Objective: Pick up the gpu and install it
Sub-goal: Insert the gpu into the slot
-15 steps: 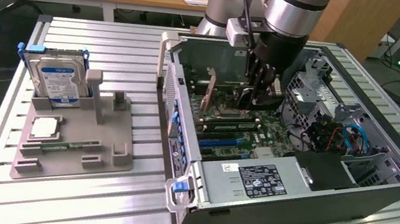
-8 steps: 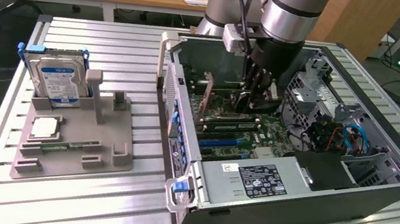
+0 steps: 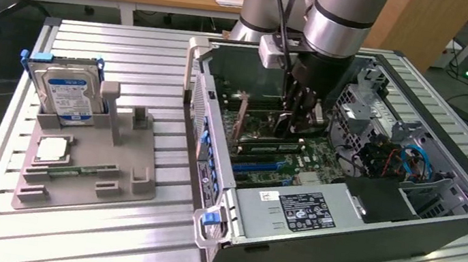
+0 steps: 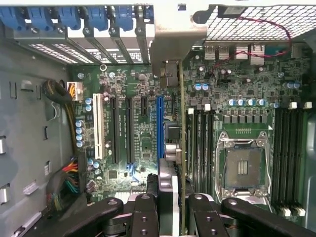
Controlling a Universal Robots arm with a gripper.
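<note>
My gripper (image 3: 302,116) reaches down into the open computer case (image 3: 441,222), over the motherboard (image 3: 290,159). It is shut on the gpu (image 4: 181,123), which I see edge-on as a thin line running away from my fingers (image 4: 144,217). Its silver-grey bracket (image 4: 175,42) stands a little short of the rear slot wall beside the blue slot clips (image 4: 94,17). The card stands upright between the long blue slot (image 4: 159,128) and the black memory slots (image 4: 200,143). Whether its edge is down in a slot is hidden.
Outside the case, a grey holder tray (image 3: 84,182) carries a silver hard drive with a blue label (image 3: 65,90), a square chip (image 3: 53,147) and a slim green stick (image 3: 82,169). In the case are the power supply (image 3: 296,210), the processor socket (image 4: 244,165) and cable bundles (image 4: 69,177).
</note>
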